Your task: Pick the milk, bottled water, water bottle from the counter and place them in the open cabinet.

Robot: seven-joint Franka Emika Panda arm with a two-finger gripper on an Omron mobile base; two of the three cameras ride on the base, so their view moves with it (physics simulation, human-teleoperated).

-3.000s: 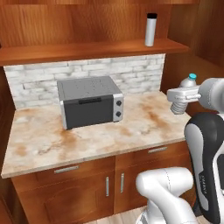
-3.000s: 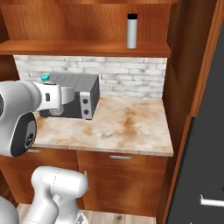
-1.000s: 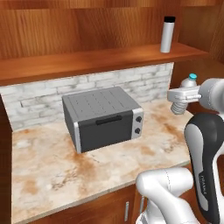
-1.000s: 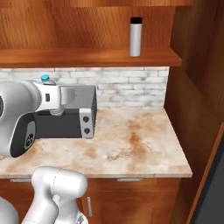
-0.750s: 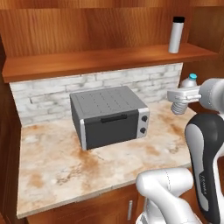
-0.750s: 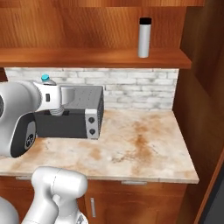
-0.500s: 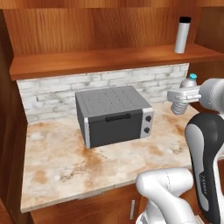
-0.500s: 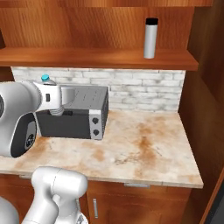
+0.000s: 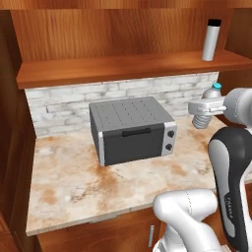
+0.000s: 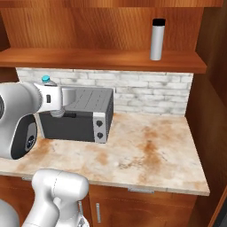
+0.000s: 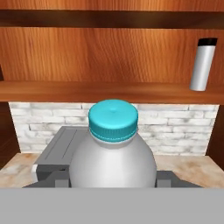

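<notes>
Your gripper (image 9: 203, 107) is pinching the bottled water (image 11: 113, 151) upright in the air above the stone countertop's (image 10: 146, 155) edge, while the water bottle (image 10: 155, 39) stands on the cabinet shelf (image 10: 102, 60).

The plank shelf (image 10: 88, 60) is lying bare along most of its length, with the silver bottle (image 10: 156, 39) standing upright near its right end, leaving wide room to its left. Below, the toaster oven (image 9: 133, 129) is sitting on the stone surface (image 10: 150, 150) against the brick wall (image 10: 146, 91), blocking the low path; open stone is stretching to its right.
</notes>
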